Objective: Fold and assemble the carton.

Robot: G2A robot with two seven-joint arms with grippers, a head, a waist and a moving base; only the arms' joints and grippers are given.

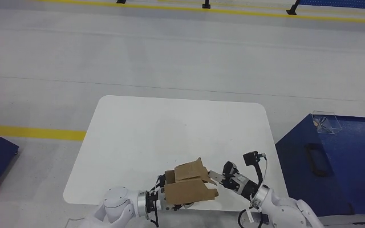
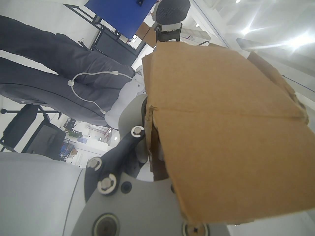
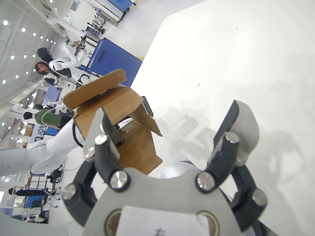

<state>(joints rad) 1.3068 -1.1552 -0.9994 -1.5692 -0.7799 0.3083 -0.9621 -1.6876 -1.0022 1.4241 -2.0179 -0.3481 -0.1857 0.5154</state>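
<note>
While left hand [image 1: 162,191] grips half-folded carton [image 1: 191,183], right hand [image 3: 169,114] spread open beside it

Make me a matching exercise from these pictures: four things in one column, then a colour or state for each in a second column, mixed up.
Things:
1 carton
2 right gripper
3 table
4 cabinet

Descriptions:
A white
B open
C blue
D brown, held by the left gripper

Pairs: 1-D; 2-B; 3-A; 4-C
</note>
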